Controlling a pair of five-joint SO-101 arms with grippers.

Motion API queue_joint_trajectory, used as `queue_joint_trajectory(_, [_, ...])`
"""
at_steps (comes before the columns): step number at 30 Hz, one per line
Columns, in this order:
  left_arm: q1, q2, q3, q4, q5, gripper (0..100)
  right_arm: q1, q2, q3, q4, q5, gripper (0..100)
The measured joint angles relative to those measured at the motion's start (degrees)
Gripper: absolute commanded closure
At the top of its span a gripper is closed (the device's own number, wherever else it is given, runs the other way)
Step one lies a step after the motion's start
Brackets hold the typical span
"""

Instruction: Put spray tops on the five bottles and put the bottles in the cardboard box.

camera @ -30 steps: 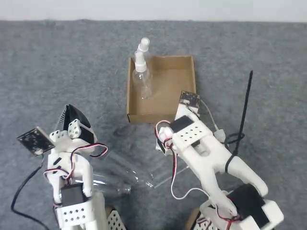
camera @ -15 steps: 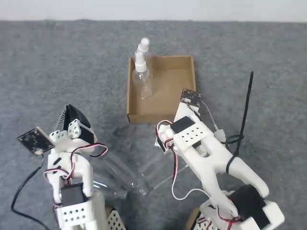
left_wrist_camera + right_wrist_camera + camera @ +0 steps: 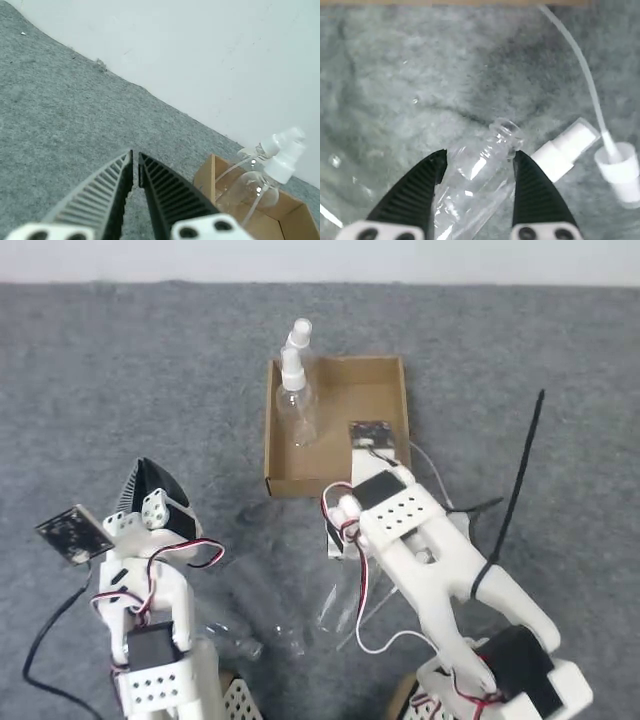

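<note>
- Toward the table's near edge, right gripper (image 3: 479, 156) straddles an uncapped bottle (image 3: 470, 176) lying flat, fingers clamped on it
- Left gripper (image 3: 135, 156) fingers nearly together, holding nothing
- Two capped bottles (image 3: 297, 410) stand at cardboard box's (image 3: 365, 415) far left corner

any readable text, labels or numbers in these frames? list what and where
None readable.
The two capped bottles and the cardboard box show no label or print.
The loose bottle and spray top on the carpet are plain too.
The small circuit board on an arm's wrist may carry markings, but they are too small to read.
</note>
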State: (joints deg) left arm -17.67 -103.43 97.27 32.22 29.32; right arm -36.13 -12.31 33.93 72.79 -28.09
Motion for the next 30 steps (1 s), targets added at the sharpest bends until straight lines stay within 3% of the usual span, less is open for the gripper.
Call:
queue_joint_trajectory(17, [0.00, 0.00, 0.00, 0.00, 0.00, 98, -0.09, 0.00, -1.32, -1.93, 38.33, 96.1])
queue_joint_trajectory(30, [0.00, 0.00, 0.00, 0.00, 0.00, 98, -8.44, 0.00, 4.57, -10.90, 45.01, 95.1])
